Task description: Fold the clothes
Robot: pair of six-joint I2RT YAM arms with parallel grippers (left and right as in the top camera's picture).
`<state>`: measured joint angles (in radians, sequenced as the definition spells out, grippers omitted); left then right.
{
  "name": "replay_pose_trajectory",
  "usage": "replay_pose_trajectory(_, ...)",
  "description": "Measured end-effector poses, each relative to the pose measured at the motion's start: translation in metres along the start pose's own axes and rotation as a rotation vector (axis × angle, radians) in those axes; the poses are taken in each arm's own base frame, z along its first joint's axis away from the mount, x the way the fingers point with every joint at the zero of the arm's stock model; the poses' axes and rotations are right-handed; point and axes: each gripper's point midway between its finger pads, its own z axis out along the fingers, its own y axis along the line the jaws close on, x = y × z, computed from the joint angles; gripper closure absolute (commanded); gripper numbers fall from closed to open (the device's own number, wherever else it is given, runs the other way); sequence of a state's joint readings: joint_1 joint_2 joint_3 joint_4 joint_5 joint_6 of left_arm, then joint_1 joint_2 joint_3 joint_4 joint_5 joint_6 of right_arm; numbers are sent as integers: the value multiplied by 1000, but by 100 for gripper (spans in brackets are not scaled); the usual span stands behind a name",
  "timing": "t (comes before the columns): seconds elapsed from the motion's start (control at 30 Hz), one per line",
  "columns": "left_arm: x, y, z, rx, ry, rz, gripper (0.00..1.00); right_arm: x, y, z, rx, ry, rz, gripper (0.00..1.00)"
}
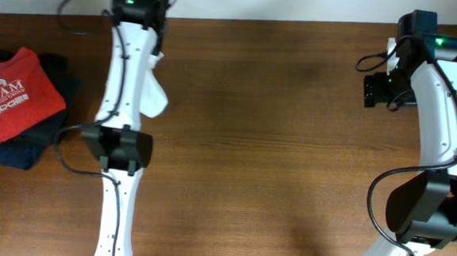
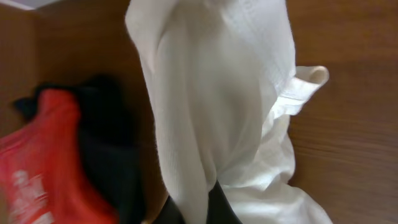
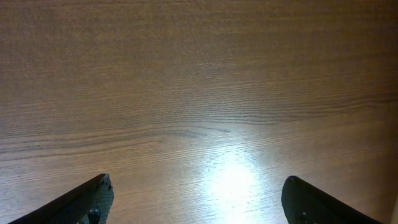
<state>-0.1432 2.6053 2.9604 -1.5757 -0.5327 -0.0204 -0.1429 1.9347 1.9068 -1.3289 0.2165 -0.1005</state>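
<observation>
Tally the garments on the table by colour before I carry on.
White shirt: 1
Red shirt: 1
Dark garment: 1
Total: 3

Robotics laboratory workstation: a white, cabled left arm (image 1: 124, 74) and right arm (image 1: 440, 117) stand at a wood-grain table (image 1: 275, 147), with a plain pale wall (image 1: 299, 5) behind.
</observation>
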Motion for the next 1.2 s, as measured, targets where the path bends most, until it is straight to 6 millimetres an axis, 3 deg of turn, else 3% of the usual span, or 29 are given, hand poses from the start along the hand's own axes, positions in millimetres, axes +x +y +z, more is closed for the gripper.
replay_pose_trajectory(0.1,3,96,-31,-36,-59,-176,99,1,0,0,-1,3,-1,10)
replay_pose_trajectory(0.13,6,113,-31,-44,-59,-208,99,1,0,0,-1,3,-1,10)
replay_pose_trajectory(0.17,18,154,-22,-74,-40,-284,99,1,0,0,0,4,-1,10)
replay_pose_trajectory(0.37,61,260,26,-8,-23,-545,99,2,0,0,-1,9,-2,10)
replay_pose_trajectory(0.43,81,289,37,25,-20,-623,99,4,0,0,-2,15,-3,10)
replay_pose_trajectory(0.5,94,302,47,64,-12,-667,95,6,1,0,-3,22,-5,10)
replay_pose_trajectory(0.53,100,303,55,90,2,-681,60,6,1,0,-3,26,-6,10)
replay_pose_trajectory(0.6,125,301,79,127,89,-702,30,8,1,0,-4,33,-7,9)
replay_pose_trajectory(0.63,133,300,86,131,118,-703,22,10,1,0,-4,39,-9,9)
replay_pose_trajectory(0.77,153,312,93,78,171,-717,13,11,1,-1,-5,42,-9,1)
replay_pose_trajectory(0.8,153,312,93,76,172,-712,6,12,3,0,-15,46,-10,1)
replay_pose_trajectory(0.93,132,287,88,108,152,-617,1,11,23,-2,-133,40,-9,1)
replay_pose_trajectory(1.07,75,221,40,256,44,-482,1,9,59,-11,-351,26,-2,1)
replay_pose_trajectory(1.13,37,129,0,382,8,-301,1,22,71,-17,-420,80,-1,1)
replay_pose_trajectory(1.2,28,59,-31,460,17,-162,1,34,73,-19,-435,130,4,1)
